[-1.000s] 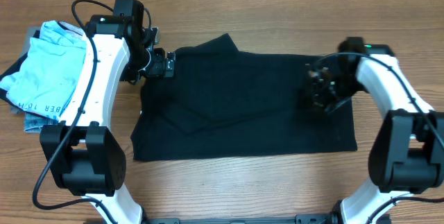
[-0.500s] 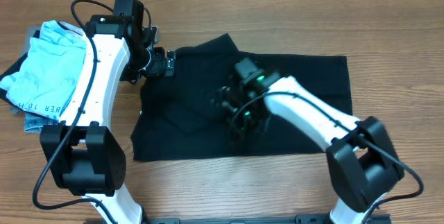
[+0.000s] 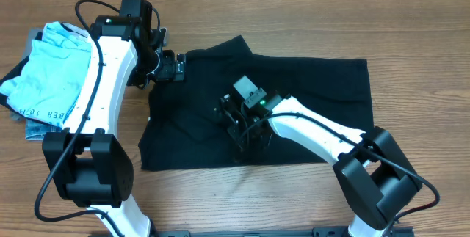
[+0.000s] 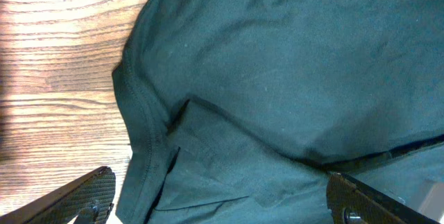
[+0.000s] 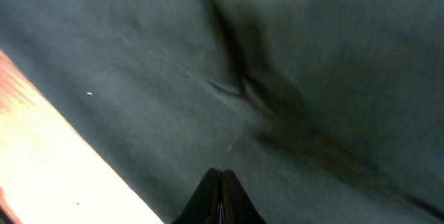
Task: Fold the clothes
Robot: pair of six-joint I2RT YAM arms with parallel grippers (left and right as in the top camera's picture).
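Over the last second the right tool (image 3: 236, 123) has been sweeping from the right side of the black T-shirt (image 3: 323, 90) across to its middle, while the left tool (image 3: 167, 67) has not been moving at all.

We are seeing the T-shirt lying spread flat in the middle of the surface (image 3: 294, 9), with one sleeve pointing toward the far edge. The right tool is sitting low over the cloth with its fingers pressed together. The blurred wrist view is not showing us whether any fabric is caught between them. The left tool is hovering with its fingers wide apart, gripping nothing, over the shirt's far left corner, where a seam and a tucked-under flap are showing.

We are judging the main risk to be dragging. The thin, soft cloth is looking ready to ruck up ahead of a closed tool sliding over it, and a crease is already showing just ahead of the fingertips. With the left tool gripping nothing, nothing is anchoring the shirt, so the whole garment could be sliding toward the left edge, where the light blue folded garment (image 3: 48, 68) is lying. A fold made over such wrinkles would be coming out crooked.
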